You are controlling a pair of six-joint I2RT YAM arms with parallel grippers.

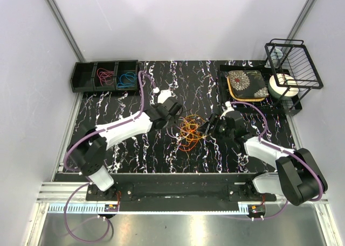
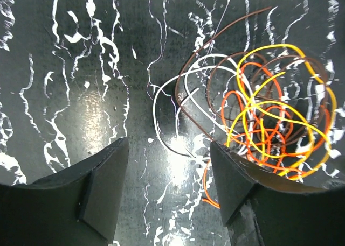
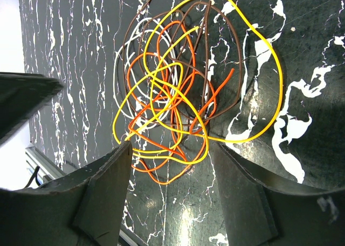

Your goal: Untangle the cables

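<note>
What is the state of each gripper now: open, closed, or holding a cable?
Left gripper: open, holding nothing.
Right gripper: open, close to the cables but not gripping them.

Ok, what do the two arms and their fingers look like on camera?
Both match: the left arm and right arm have white link shells with black joints, each trailed by a thick purple hose. The left fingers and right fingers are plain matte black wedges, no visible markings.

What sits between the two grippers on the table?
The cable tangle, orange, yellow, brown and white loops, lies between the left gripper and right gripper; the top view shows it.
</note>
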